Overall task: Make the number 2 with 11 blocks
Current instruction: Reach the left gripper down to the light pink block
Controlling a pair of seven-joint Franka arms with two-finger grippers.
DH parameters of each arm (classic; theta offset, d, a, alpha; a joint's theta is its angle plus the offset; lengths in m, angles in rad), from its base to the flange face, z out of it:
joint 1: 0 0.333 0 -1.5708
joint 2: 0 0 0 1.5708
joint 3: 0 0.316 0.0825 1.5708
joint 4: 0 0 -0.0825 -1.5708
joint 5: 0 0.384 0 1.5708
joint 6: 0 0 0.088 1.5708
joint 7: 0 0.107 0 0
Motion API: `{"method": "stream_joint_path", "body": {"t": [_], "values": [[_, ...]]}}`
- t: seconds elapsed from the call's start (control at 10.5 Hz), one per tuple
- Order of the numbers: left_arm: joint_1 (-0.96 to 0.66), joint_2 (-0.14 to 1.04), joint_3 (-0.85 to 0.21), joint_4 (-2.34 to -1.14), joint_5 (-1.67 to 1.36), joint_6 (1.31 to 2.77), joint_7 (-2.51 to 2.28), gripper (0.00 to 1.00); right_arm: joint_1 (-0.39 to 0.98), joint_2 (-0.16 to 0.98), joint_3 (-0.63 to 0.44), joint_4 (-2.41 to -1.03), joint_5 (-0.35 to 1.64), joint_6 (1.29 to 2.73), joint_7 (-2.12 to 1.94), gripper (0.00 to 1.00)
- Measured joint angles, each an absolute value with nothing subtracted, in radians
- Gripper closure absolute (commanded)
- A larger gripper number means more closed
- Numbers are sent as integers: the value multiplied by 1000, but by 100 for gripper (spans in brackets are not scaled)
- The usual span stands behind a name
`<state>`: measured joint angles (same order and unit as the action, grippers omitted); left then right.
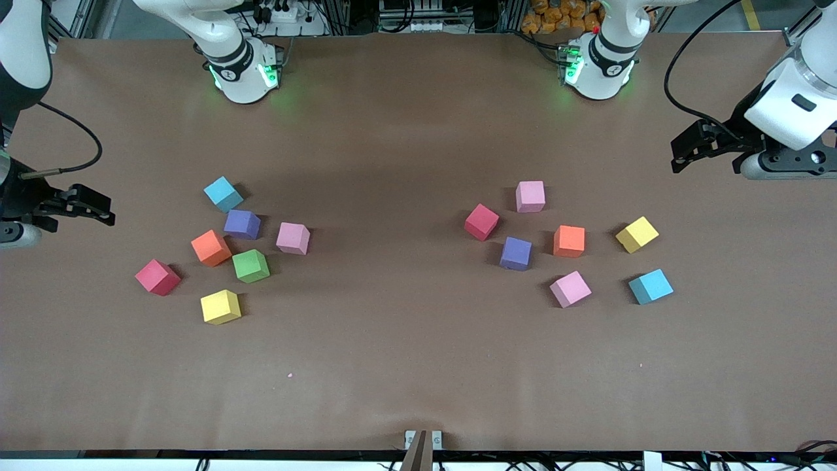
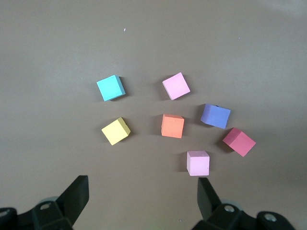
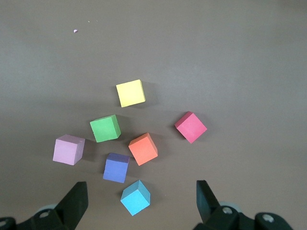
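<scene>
— How do the pincers stand?

— The right pincer [image 1: 98, 208] hangs over the counter's [image 1: 405, 366] edge at the right arm's end, jaws spread wide, holding nothing. The left pincer [image 1: 683, 154] hangs over the edge at the left arm's end, equally wide and empty. Both arms wait.

— And the blocks?

— Fourteen matte cubes, all loose, no digit formed. The seven [image 1: 225, 248] toward the right arm's end: red, yellow, orange, light blue, green, purple, pink, the orange, purple and green ones close together. The seven [image 1: 562, 245] toward the left arm's end: red, purple, two pink, orange, yellow, light blue, none touching.

— The middle?

— Bare brown counter between the two groups.
</scene>
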<state>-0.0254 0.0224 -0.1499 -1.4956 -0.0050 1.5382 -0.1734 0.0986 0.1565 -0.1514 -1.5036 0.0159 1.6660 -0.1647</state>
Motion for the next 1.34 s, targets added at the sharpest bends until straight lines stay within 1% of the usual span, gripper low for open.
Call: {"method": "stream_joint_path", "body": {"t": [0.76, 1.05, 1.34], "values": [[-23, 39, -142, -1510, -5, 1537, -199, 0, 98, 157, -152, -1504, 16, 1666, -163, 0], [-27, 133, -147, -1527, -5, 1546, -242, 0, 98, 158, -152, -1504, 16, 1666, -162, 0], [-52, 261, -156, -1533, -5, 1628, -306, 0, 98, 160, -152, -1505, 16, 1665, -162, 0]]}}
